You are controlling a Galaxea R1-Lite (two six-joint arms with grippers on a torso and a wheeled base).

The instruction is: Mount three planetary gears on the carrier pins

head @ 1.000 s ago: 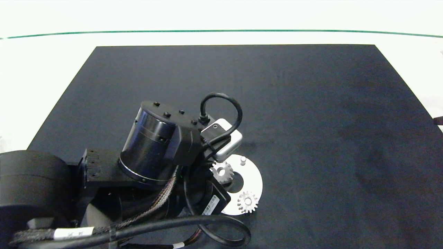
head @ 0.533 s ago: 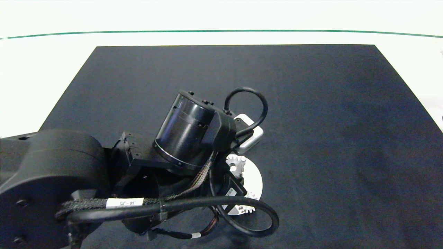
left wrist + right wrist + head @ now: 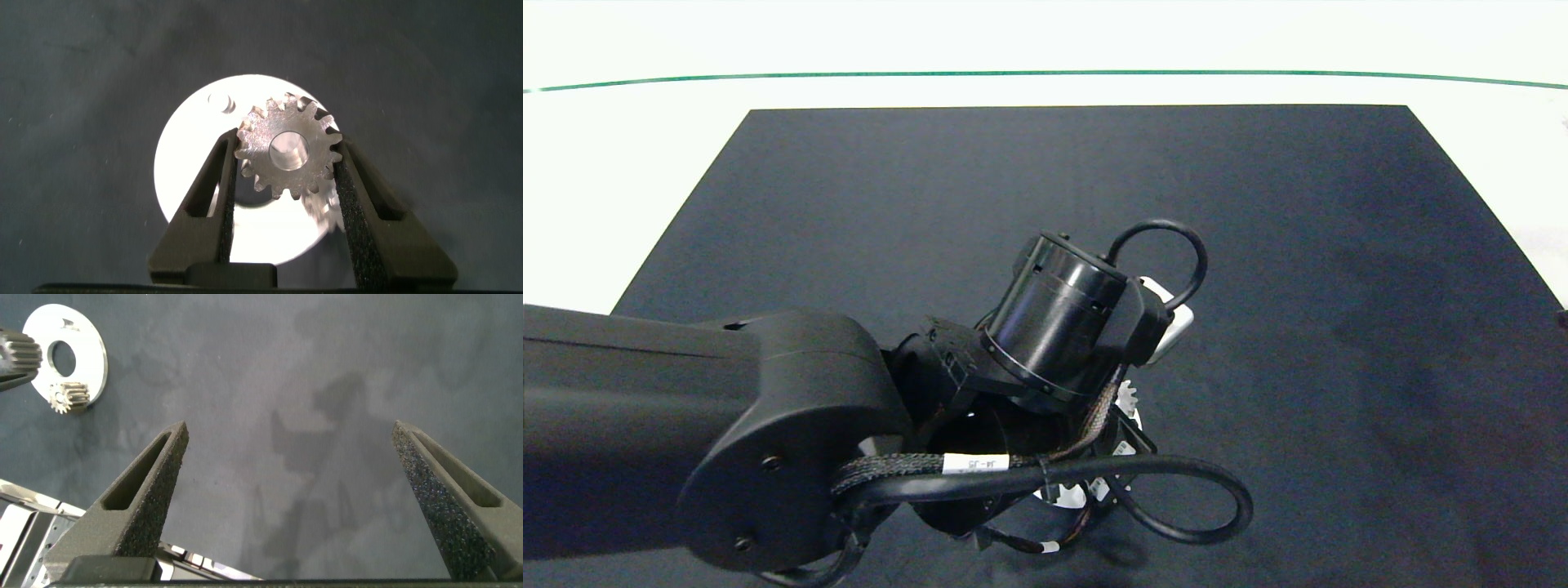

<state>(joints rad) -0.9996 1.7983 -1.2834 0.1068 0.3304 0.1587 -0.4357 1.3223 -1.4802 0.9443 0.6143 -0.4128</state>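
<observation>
The left gripper (image 3: 286, 155) hung over the white disc (image 3: 192, 155), pinching one planetary gear (image 3: 286, 153) by its teeth between both fingers. A free carrier pin (image 3: 218, 100) stood just beside it, not visibly under the bore. Lowered so, the gear would likely land tilted on the pin top. Another gear (image 3: 64, 396) sat seated. The right gripper (image 3: 298, 490) waited spread wide, far right.

gear (image 3: 286, 152) between jaws, above disc (image 3: 189, 167)
</observation>
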